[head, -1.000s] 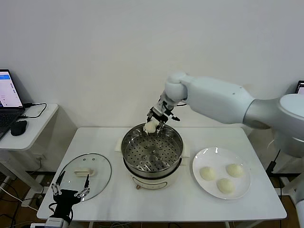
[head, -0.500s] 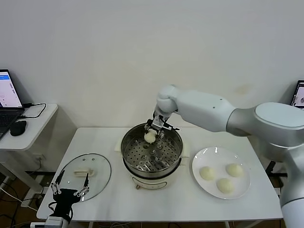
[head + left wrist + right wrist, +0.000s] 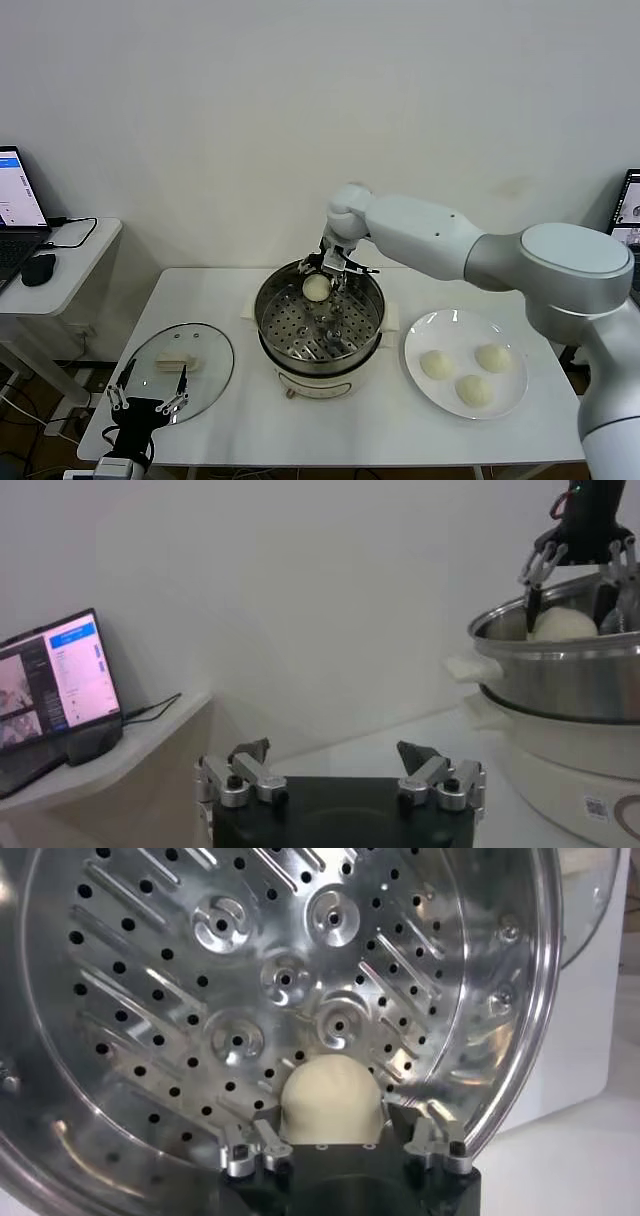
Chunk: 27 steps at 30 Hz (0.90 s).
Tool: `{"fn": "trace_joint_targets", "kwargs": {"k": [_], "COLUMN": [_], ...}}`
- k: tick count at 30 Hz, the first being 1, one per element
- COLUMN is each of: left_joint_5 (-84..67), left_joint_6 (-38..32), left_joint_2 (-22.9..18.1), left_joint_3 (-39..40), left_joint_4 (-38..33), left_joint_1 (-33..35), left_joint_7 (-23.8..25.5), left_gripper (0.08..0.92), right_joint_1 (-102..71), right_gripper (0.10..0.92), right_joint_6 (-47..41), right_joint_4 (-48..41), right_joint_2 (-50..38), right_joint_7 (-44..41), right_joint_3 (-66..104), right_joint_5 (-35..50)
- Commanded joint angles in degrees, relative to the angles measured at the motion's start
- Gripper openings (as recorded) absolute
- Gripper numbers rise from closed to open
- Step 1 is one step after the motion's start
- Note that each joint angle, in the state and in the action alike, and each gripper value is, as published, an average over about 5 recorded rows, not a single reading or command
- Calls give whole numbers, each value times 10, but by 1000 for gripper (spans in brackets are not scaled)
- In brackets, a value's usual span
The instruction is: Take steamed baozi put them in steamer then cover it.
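- Fingers of the right gripper (image 3: 334, 270) are seen spread over the far rim of the round shiny stainless-steel steamer pot (image 3: 268, 322); nothing is pinched between them.
- One small creamy-white round baozi (image 3: 316, 287) is seen just below the spread fingers, at the far wall of the perforated basket floor. Whether it is fully settled on the floor cannot be told.
- In the right wrist view the same bun (image 3: 332, 1100) shows between the two fingertips (image 3: 248, 1151), apparently free of both.
- Step in hand is judged to be the release and withdrawal. A straight lift is advised, so the soft dough is not dragged or dented and the steel rim is not clipped.
- Three more baozi (image 3: 436, 364) are left on the flat white plate (image 3: 420, 335), on the bench (image 3: 360, 425) at the robot's right of the steamer.
- Later buns are best placed toward the open middle and near side of the basket, apart from the first.
- Left gripper (image 3: 149, 402) is parked at the near-left bench edge, fingers spread, just beside the round glass lid (image 3: 215, 360) lying flat.
- Covering is not yet due; one bun of four is judged placed.
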Motion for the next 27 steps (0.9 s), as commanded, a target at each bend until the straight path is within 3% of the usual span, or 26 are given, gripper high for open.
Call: {"fn": "trace_joint_targets", "kwargs": {"k": [1, 6, 11, 18, 27], "left_joint_5": [-1, -3, -4, -5, -5], "left_joint_6": [1, 3, 7, 6, 8], "left_joint_2": [3, 9, 15, 16, 20], "left_joint_3": [-3, -2, 1, 4, 2], "left_joint_4": [-8, -12, -14, -13, -10], "left_joint_1": [3, 5, 6, 6, 3], "left_joint_7": [1, 2, 3, 1, 1], "left_gripper": [823, 823, 823, 823, 823], "right_joint_1": [107, 160, 195, 194, 76], "right_gripper": [822, 823, 823, 823, 823], "right_joint_6": [-228, -396, -486, -493, -458], "right_joint_4": [186, 318, 408, 465, 452], "right_joint_2": [-118, -241, -348, -490, -542], "right_joint_7": [-46, -58, -58, -66, -69], "right_joint_3": [-43, -65, -83, -117, -100], "right_joint_5": [210, 287, 295, 247, 162]}}
